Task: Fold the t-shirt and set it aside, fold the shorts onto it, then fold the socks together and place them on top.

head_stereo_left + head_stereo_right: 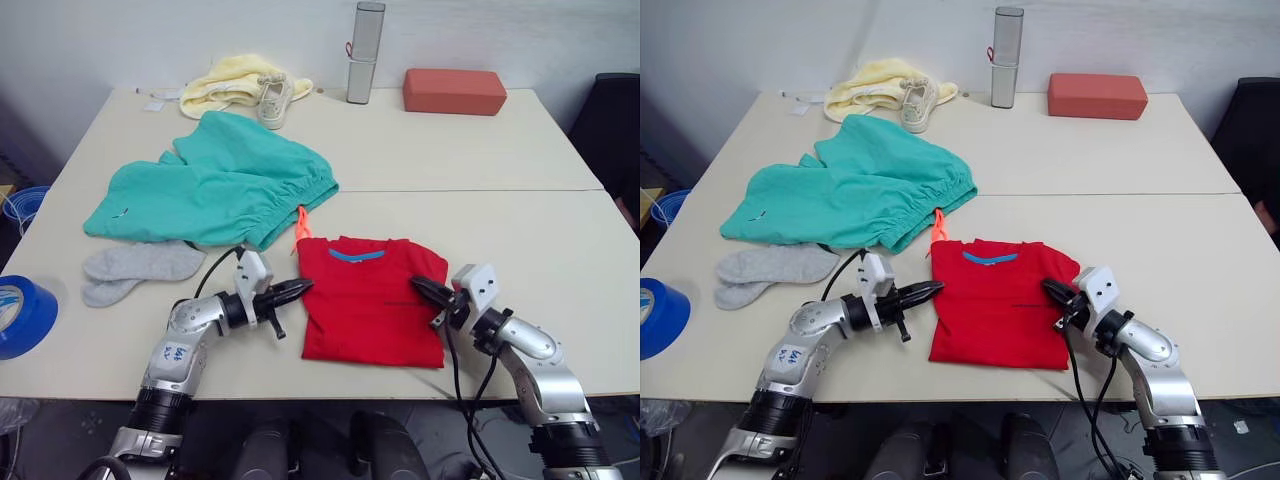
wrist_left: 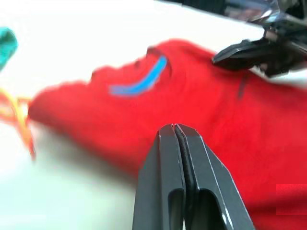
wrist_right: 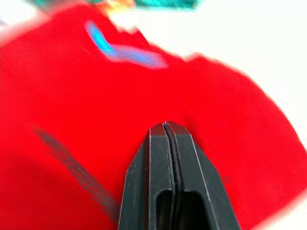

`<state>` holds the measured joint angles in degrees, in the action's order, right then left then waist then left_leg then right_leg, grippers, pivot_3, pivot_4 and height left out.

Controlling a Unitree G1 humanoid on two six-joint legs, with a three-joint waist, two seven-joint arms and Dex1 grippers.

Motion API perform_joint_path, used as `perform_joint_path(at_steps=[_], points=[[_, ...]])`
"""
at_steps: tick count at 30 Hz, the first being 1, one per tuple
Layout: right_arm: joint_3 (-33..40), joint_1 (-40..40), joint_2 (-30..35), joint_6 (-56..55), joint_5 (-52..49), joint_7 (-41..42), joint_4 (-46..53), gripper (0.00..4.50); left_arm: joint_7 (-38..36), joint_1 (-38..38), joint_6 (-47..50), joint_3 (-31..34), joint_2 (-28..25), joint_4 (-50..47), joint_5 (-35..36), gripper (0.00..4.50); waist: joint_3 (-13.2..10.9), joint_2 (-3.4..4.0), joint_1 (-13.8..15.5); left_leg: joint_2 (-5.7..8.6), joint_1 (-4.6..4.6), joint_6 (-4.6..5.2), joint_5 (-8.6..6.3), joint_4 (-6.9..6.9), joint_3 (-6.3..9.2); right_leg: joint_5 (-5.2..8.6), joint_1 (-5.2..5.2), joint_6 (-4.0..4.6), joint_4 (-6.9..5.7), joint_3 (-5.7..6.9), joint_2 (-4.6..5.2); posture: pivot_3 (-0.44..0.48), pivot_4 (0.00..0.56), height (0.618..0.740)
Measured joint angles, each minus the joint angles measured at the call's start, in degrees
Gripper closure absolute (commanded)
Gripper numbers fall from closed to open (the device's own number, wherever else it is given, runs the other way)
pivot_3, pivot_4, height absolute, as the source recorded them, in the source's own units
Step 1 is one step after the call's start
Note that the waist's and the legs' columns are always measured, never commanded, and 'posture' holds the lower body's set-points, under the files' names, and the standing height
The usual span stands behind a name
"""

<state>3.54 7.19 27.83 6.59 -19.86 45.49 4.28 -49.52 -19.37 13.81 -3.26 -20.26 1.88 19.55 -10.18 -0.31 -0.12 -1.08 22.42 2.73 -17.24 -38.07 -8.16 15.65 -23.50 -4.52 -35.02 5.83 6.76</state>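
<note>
The red t-shirt point(image 1: 368, 302) lies folded into a rough rectangle near the table's front edge, its blue neck label facing up. My left gripper point(image 1: 303, 288) is shut and empty at the shirt's left edge. My right gripper point(image 1: 418, 285) is shut and empty over its right edge. Behind the shirt the teal shorts point(image 1: 220, 185) lie spread out, with the orange drawstring point(image 1: 301, 224) trailing toward the shirt. The grey socks point(image 1: 140, 268) rest side by side at the front left, close to my left arm.
At the back of the table lie a pale yellow cloth point(image 1: 233, 83), a small off-white shoe point(image 1: 274, 99), a grey upright cylinder point(image 1: 364, 53) and a red-brown block point(image 1: 453, 91). A blue tape roll point(image 1: 18, 314) sits at the front left edge.
</note>
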Motion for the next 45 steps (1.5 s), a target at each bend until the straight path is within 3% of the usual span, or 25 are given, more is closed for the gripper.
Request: perform_joint_path(at_steps=[3, 9, 13, 28, 35, 36, 39, 45], points=[[-1.99, 3.80, 0.18, 2.42, 0.31, 0.33, 0.12, 4.50, -1.06, -3.85, -1.64, -1.98, 0.04, 2.28, -1.90, 4.46, 0.00, 0.00, -0.01, 0.01, -0.01, -0.03, -0.02, 0.00, -0.04, 0.00, -0.01, 0.00, 0.00, 0.00, -0.03, 0.000, 0.150, 0.740], [-6.34, 12.32, -3.01, 3.03, 5.89, -2.53, -10.37, 4.50, 2.69, -11.40, -6.22, -6.58, 4.20, 15.90, -9.62, 4.46, -0.01, -0.01, 0.04, 0.01, 0.11, 0.15, 0.10, 0.00, -0.09, 0.00, -0.10, -0.01, -0.01, 0.06, -0.09, 0.000, 0.150, 0.740], [-5.38, 13.53, -3.79, -1.72, 6.70, -2.40, -17.73, 4.50, 11.88, -14.33, -5.08, -4.03, 6.17, 21.58, -12.88, 4.46, -0.02, -0.03, -0.03, 0.01, 0.14, 0.24, 0.14, -0.02, -0.14, -0.06, -0.08, -0.10, -0.07, 0.14, -0.11, 0.000, 0.150, 0.740], [5.17, 17.57, -3.06, -5.50, 6.13, -10.52, -31.59, 4.50, 14.92, -12.07, -6.11, -1.90, 6.14, 20.92, -13.10, 4.46, 0.01, -0.03, -0.17, 0.01, -0.06, 0.15, 0.09, 0.00, -0.15, -0.06, 0.03, -0.10, 0.04, -0.03, -0.04, 0.000, 0.150, 0.740], [11.46, 13.83, -2.87, -3.43, -2.07, -7.10, -27.86, 4.50, 13.53, -9.92, -8.89, 1.69, 6.70, 19.82, -9.37, 4.46, 0.00, -0.02, -0.28, -0.02, 0.01, 0.13, 0.10, 0.09, -0.16, -0.04, -0.10, -0.07, 0.02, -0.03, -0.04, 0.000, 0.150, 0.740], [12.37, 12.29, -2.58, -0.96, -4.72, -5.32, -24.72, 4.33, 11.87, -8.94, -9.41, 2.65, 6.72, 18.22, -7.37, 4.49, 0.00, -0.01, -0.33, -0.05, 0.03, 0.12, 0.09, 0.12, -0.16, -0.04, -0.10, -0.06, -0.02, -0.03, -0.06, 0.000, 0.150, 0.740], [13.18, 7.34, 2.61, 10.42, -13.00, -0.17, -14.43, 3.62, 5.24, -6.74, -11.50, 3.42, 5.31, 11.82, -2.80, 3.91, -0.03, 0.06, -0.21, -0.05, 0.09, 0.15, 0.07, 0.11, -0.15, -0.04, -0.12, -0.06, 0.06, -0.01, -0.04, 0.000, 0.150, 0.740], [15.46, -0.66, 17.56, 36.06, -25.58, 3.92, -0.67, 1.57, -7.46, 2.14, -12.56, 3.14, -0.98, -0.64, 4.53, 2.06, -0.04, 0.13, -0.03, -0.06, 0.05, 0.03, -0.17, 0.10, -0.11, -0.01, -0.08, 0.00, 0.23, -0.03, 0.05, 0.000, 0.150, 0.740]])
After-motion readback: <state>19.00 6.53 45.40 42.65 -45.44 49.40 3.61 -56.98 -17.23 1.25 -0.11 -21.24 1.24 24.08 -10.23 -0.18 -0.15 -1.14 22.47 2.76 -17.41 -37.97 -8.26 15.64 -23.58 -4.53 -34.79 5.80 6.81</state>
